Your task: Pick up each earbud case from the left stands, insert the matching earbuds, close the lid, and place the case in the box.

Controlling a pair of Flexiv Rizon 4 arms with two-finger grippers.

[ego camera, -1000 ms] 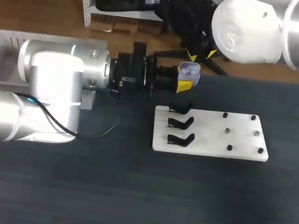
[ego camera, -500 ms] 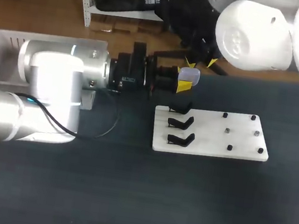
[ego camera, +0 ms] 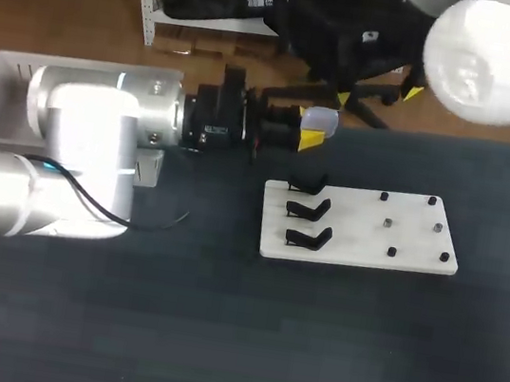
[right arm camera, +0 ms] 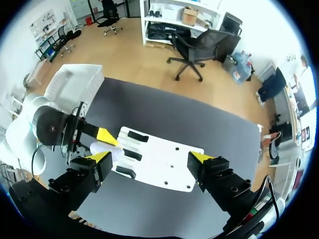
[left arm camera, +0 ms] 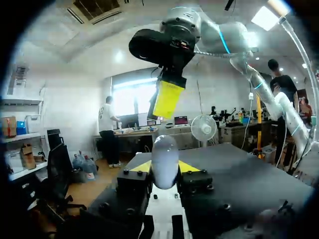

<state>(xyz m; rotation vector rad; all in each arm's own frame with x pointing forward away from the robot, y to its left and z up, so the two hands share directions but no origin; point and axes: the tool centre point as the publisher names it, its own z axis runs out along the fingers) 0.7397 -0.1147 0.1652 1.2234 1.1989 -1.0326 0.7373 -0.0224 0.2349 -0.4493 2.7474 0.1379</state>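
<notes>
Earbud case (ego camera: 320, 119), lid closed, held by the left jaws over the far edge of the surface (ego camera: 214, 339), just beyond a white board (ego camera: 363, 236) carrying three black stands (ego camera: 308, 207). The left wrist view shows what the head view does not: both yellow tips pressing the case's sides. The right wrist view shows the right jaws spread wide and empty, high above the board, with the white box (right arm camera: 75, 84) beside the left arm (right arm camera: 30, 124).

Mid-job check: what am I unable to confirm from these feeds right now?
Whether earbuds are in the case: left wrist view, its shell hides the interior.
Contents of the box: head view, the left arm covers much of it; right wrist view, too small.
What sits on the pegs of the white board: head view, too small.
</notes>
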